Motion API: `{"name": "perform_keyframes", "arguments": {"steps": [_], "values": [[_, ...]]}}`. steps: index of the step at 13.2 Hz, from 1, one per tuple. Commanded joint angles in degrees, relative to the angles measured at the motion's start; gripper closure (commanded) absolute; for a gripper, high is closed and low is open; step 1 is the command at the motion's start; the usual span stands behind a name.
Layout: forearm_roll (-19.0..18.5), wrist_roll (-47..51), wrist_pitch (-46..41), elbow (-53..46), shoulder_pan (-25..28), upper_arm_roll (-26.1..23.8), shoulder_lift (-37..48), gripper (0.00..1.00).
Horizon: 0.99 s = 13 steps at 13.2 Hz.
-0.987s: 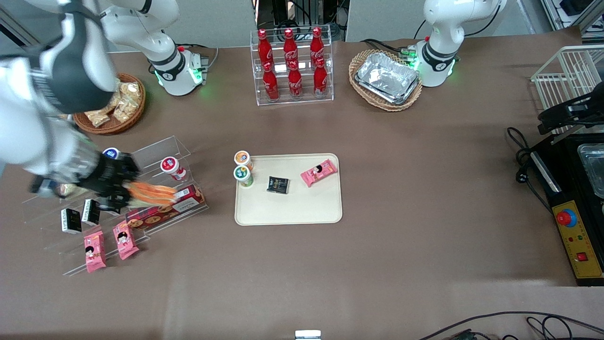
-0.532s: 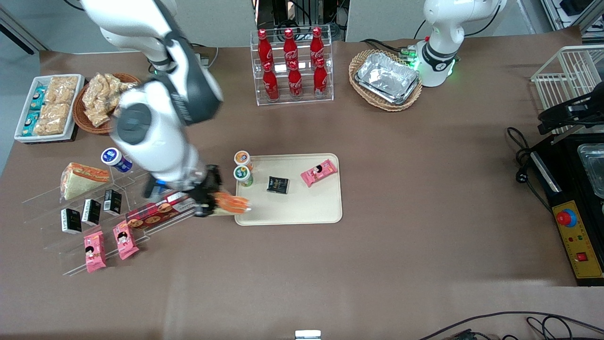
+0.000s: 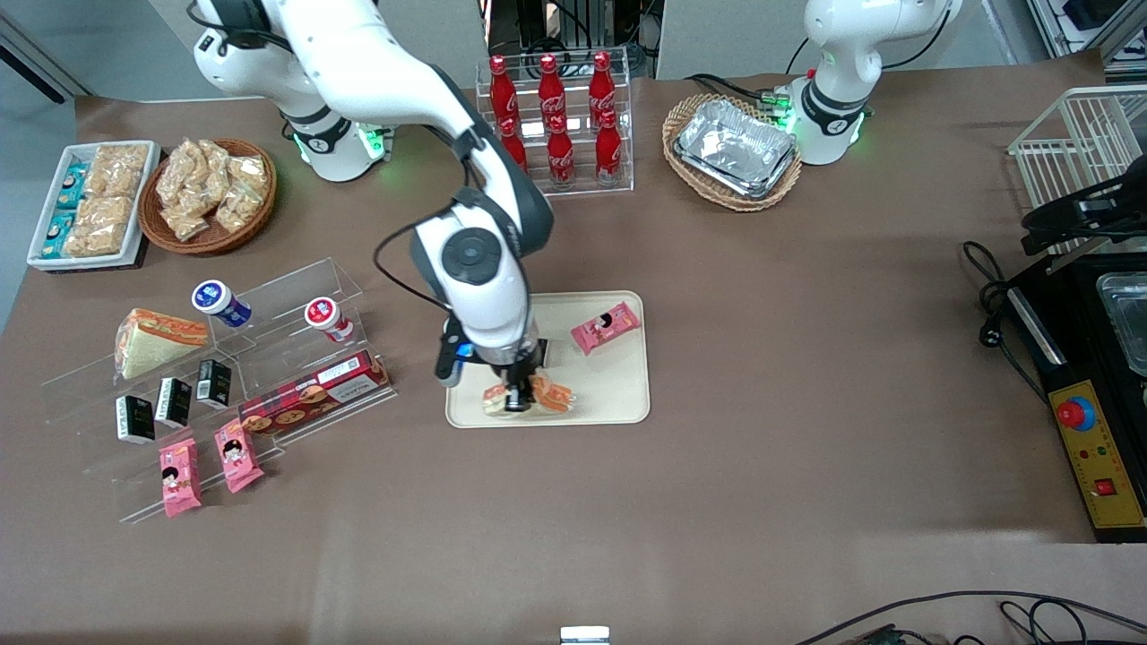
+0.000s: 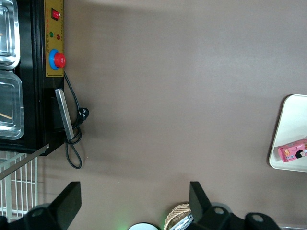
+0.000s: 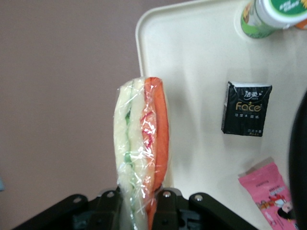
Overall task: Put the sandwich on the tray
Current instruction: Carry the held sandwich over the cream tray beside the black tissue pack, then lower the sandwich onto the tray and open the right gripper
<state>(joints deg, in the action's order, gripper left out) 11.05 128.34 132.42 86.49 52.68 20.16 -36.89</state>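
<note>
My right gripper (image 3: 517, 398) is shut on the clear-wrapped sandwich (image 3: 545, 394), a wedge with orange-red, white and green layers. It holds the sandwich over the edge of the cream-beige tray (image 3: 618, 399) nearest the front camera. In the right wrist view the sandwich (image 5: 141, 139) stands edge-on between my gripper's (image 5: 140, 203) jaws, above the tray's (image 5: 192, 96) rim and corner. Whether it touches the tray I cannot tell.
On the tray lie a pink snack pack (image 3: 606, 326), a black packet (image 5: 245, 109) and a green-lidded cup (image 5: 268, 14). A clear stepped rack (image 3: 296, 376) with a second sandwich (image 3: 157, 339), cups and packs stands toward the working arm's end. A cola bottle rack (image 3: 554, 125) stands farther back.
My gripper carried the sandwich from the clear rack across to the tray, and now holds it over the tray's near edge.
</note>
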Motion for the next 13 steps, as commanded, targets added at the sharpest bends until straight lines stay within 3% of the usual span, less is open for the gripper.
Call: {"name": "perform_keyframes", "arguments": {"steps": [1,4,13], "values": [[1.69,0.42,1.27,-0.62,2.68,0.75,-3.09,1.0],[3.01,0.33,1.35,0.44,3.48,0.75,-4.5,1.0],[2.31,-3.17,6.54,0.26,3.75,0.93,-8.81,1.0]]}}
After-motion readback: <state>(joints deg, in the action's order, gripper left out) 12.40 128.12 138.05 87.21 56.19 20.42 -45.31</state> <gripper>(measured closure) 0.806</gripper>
